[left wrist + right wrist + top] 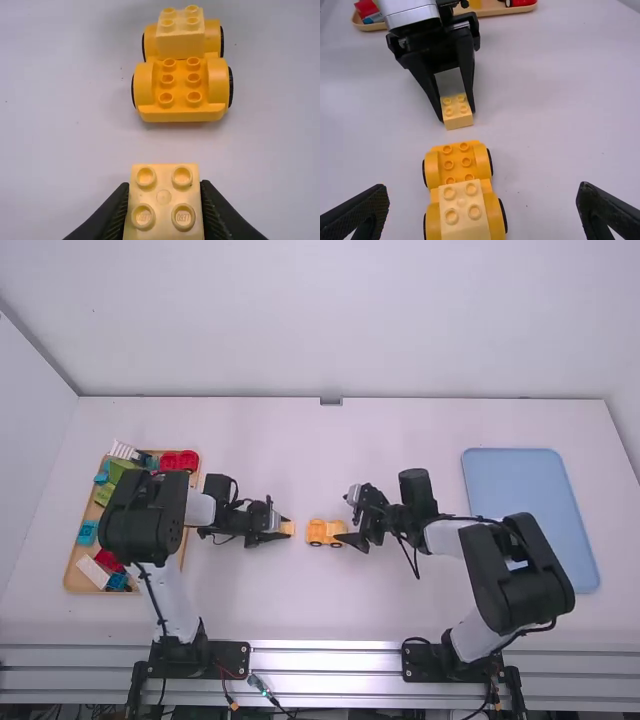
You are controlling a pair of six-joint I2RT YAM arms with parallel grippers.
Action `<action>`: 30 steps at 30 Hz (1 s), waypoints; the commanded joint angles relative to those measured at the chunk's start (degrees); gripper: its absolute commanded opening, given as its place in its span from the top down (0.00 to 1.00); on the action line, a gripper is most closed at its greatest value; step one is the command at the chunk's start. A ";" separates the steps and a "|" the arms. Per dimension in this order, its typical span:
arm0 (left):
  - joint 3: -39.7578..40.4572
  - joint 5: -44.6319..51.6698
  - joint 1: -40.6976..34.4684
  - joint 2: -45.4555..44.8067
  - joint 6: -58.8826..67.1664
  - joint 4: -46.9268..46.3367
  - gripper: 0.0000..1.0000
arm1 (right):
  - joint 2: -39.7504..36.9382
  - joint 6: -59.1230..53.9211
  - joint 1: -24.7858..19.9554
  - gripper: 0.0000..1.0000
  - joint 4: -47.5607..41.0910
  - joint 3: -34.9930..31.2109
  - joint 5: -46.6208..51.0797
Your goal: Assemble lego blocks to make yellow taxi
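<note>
Partly built, the car (182,114) carries one block (180,44) on its right end. Left of the car, the left gripper (164,186) grasps a second block (163,220), likely next on; to the car's right, the right gripper (482,189) gapes.

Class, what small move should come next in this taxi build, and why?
Probably the right gripper should move in and grip the wheeled base's right end: the left gripper's pale yellow brick is held studs up, and the base's nearer end has bare studs, while a similar brick tops the other.
</note>
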 commanded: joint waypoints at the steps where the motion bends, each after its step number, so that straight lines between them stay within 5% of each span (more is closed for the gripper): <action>1: -1.05 -3.61 0.46 0.70 -1.46 -0.39 0.68 | 0.50 0.24 -0.42 0.01 -0.22 -0.48 -0.76; 5: -1.03 -3.61 0.52 0.70 -1.46 -0.48 0.67 | 0.50 0.22 -0.46 0.01 -0.28 -0.48 -0.76; 9: -1.03 -3.13 0.50 0.70 -1.49 -0.42 0.80 | 0.50 0.13 -0.46 0.01 -0.63 -0.50 -0.70; 14: -0.02 -0.04 0.11 0.57 -4.04 -0.50 0.74 | 1.03 -2.21 -0.46 0.01 -3.74 -0.48 -0.11; 30: 1.51 1.46 -1.44 -9.14 -1.88 -12.00 0.78 | 16.00 1.05 2.51 0.01 14.16 -0.39 0.13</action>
